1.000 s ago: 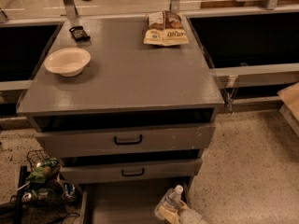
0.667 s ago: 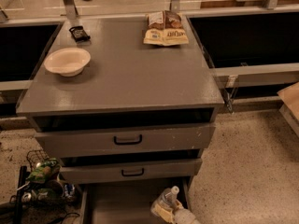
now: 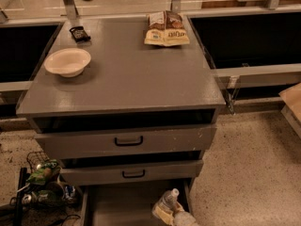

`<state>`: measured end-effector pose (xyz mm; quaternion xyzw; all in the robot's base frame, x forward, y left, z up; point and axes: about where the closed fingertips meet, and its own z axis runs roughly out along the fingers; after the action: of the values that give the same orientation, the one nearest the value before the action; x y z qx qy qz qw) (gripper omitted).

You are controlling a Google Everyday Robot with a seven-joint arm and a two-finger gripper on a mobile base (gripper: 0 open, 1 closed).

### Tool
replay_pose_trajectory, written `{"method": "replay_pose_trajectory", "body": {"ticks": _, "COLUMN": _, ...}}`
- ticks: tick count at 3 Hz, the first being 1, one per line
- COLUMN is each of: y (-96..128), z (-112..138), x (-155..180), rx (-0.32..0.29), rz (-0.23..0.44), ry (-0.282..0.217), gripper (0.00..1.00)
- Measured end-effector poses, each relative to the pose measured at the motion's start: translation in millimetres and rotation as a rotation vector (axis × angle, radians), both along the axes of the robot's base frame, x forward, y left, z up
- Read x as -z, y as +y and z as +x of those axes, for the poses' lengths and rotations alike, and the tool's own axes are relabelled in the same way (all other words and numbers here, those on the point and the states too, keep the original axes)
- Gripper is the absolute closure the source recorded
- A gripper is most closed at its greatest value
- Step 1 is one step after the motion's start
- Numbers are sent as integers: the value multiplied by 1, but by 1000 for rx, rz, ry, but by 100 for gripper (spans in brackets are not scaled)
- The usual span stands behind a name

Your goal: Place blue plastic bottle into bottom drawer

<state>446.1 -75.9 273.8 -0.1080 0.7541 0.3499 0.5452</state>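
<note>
The blue plastic bottle [image 3: 167, 202], clear and ribbed with a white cap, leans cap-up over the right side of the open bottom drawer [image 3: 122, 206], a shallow grey tray with a flat floor. The pale end effector [image 3: 172, 213] at the lower frame edge grips the bottle's lower part, its fingers closed around it. Above are two grey drawers with black bar handles. The matte grey worktop [image 3: 131, 79] carries a round cream bowl [image 3: 68, 61], a crinkled snack bag [image 3: 165, 28] and a small black object [image 3: 80, 33].
</note>
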Motion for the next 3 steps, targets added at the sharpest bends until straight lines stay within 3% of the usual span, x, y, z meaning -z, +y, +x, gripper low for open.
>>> {"method": "replay_pose_trajectory", "body": {"ticks": 2, "y": 5, "z": 7, "x": 33, "rx": 29, "rz": -81, "ry": 13, "gripper": 100}}
{"method": "replay_pose_trajectory", "body": {"ticks": 3, "y": 5, "z": 7, "x": 33, "rx": 29, "rz": -81, "ry": 13, "gripper": 100}}
